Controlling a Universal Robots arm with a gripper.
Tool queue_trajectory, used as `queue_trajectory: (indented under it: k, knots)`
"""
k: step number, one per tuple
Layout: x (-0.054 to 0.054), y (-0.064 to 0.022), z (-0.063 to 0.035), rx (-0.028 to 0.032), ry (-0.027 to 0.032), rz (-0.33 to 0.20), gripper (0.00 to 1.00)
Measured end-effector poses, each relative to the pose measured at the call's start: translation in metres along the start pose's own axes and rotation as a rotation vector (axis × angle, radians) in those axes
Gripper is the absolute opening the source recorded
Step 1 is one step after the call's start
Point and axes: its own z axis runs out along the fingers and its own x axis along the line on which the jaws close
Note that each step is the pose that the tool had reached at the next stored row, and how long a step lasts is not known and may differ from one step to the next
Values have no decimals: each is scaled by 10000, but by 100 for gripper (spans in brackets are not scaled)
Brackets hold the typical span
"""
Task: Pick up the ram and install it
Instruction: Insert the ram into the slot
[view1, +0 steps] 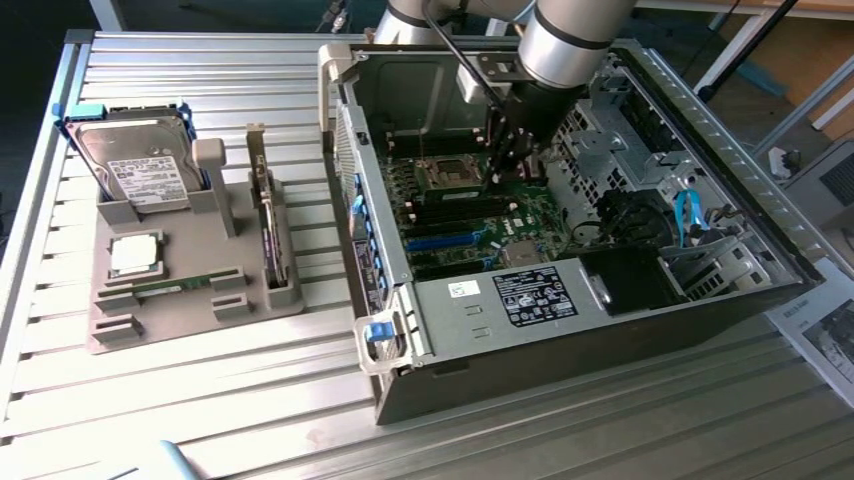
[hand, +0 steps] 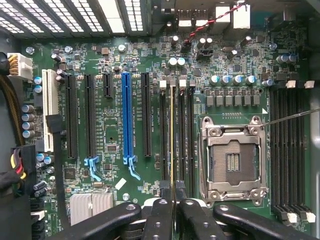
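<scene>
You had the gripper (hand: 173, 196) pinching the ram (hand: 173, 135) edge-on, lined up along a memory slot just beside the empty processor socket (hand: 233, 161), inside the open case (view1: 747, 215), upper centre of the exterior view.

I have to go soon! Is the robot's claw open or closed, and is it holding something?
Gripper: closed on the ram, holding it edge-on over the motherboard.
</scene>
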Motion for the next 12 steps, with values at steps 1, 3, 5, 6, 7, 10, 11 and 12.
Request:
queue_trajectory:
  k: [1, 3, 5, 6, 7, 10, 11, 12]
  knots:
    - [4, 0, 3, 1, -1, 0, 12]
    - [7, 0, 20, 1, -2, 1, 12]
    - [8, 2, 40, 2, 0, 0, 12]
    - [9, 5, 50, 2, 1, 0, 12]
    - [9, 8, 63, 3, 0, 0, 12]
    - [11, 14, 92, 5, -1, 0, 12]
    - [11, 14, 99, 5, -1, 0, 12]
    - [11, 14, 108, 5, -1, 0, 12]
